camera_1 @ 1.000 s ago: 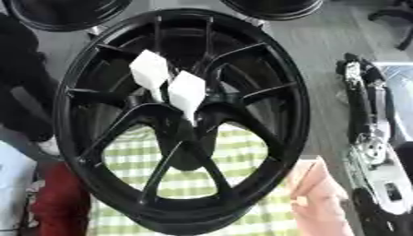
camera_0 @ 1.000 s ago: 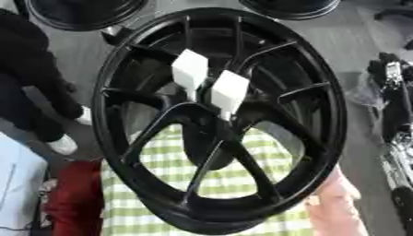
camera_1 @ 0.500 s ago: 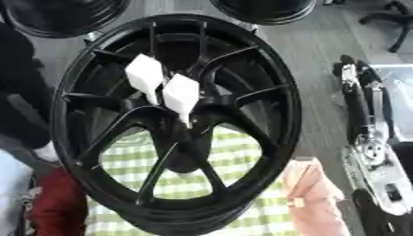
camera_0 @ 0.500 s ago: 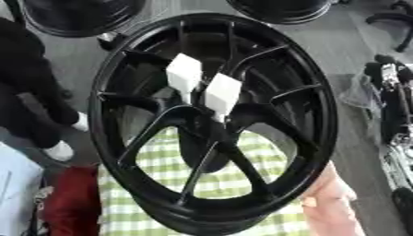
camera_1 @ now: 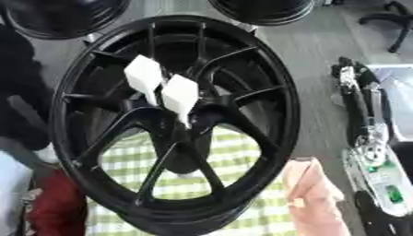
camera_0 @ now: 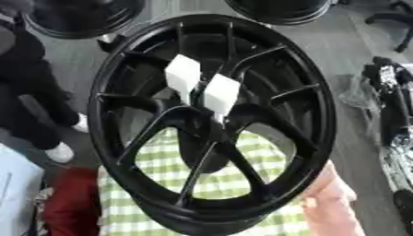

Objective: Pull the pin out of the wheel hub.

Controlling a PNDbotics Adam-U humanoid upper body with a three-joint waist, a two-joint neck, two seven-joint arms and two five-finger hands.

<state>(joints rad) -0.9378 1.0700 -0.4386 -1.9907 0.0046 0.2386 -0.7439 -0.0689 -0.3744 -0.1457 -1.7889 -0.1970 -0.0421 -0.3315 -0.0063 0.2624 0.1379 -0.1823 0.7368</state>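
Fingers of neither hand show; grasp a white pin (camera_0: 221, 93) at the wheel hub (camera_0: 211, 125) and pull along its axis.

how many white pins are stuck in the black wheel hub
2. One white flat-headed pin sits upper left of the hub centre of the black spoked wheel; the other white pin is just right of it and lower. Spokes could hide more.

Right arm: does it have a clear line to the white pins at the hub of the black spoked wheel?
Probably yes. Both white flat-headed pins stand out from the hub on the black spoked wheel's near face, with nothing covering them. The right arm sits off to the right, apart from the wheel, so it must first swing in over the rim.
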